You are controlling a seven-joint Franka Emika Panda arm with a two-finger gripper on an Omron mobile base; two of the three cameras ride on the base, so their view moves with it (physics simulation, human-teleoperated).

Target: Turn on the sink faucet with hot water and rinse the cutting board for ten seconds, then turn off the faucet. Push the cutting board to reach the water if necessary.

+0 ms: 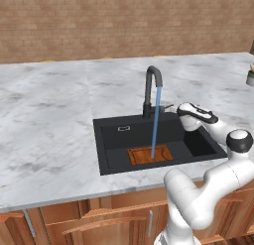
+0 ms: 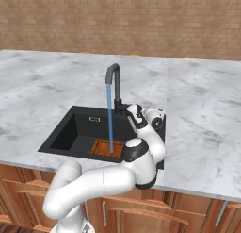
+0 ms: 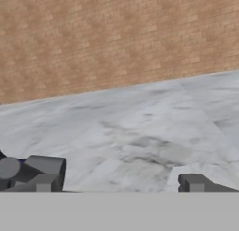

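The black sink faucet [image 1: 150, 88] [image 2: 115, 83] stands behind the sink [image 1: 111, 140] [image 2: 66, 133]. Water [image 1: 156, 125] [image 2: 110, 121] runs from its spout in a thin blue stream. The stream lands on the orange-brown cutting board [image 1: 144, 155] [image 2: 101, 147], which lies flat at the basin's front. My gripper [image 1: 174, 108] [image 2: 128, 110] [image 3: 119, 184] hovers just right of the faucet's base by the side lever, open with nothing between its fingers. In the hand view a dark round piece of the faucet [image 3: 9, 168] sits just outside the left fingertip [image 3: 44, 177].
Grey-white marble counter [image 1: 49, 105] surrounds the sink, with a brick wall [image 1: 124, 21] behind. A small container [image 1: 250, 76] stands at the counter's far right edge. Wooden cabinet fronts [image 1: 99, 219] run below.
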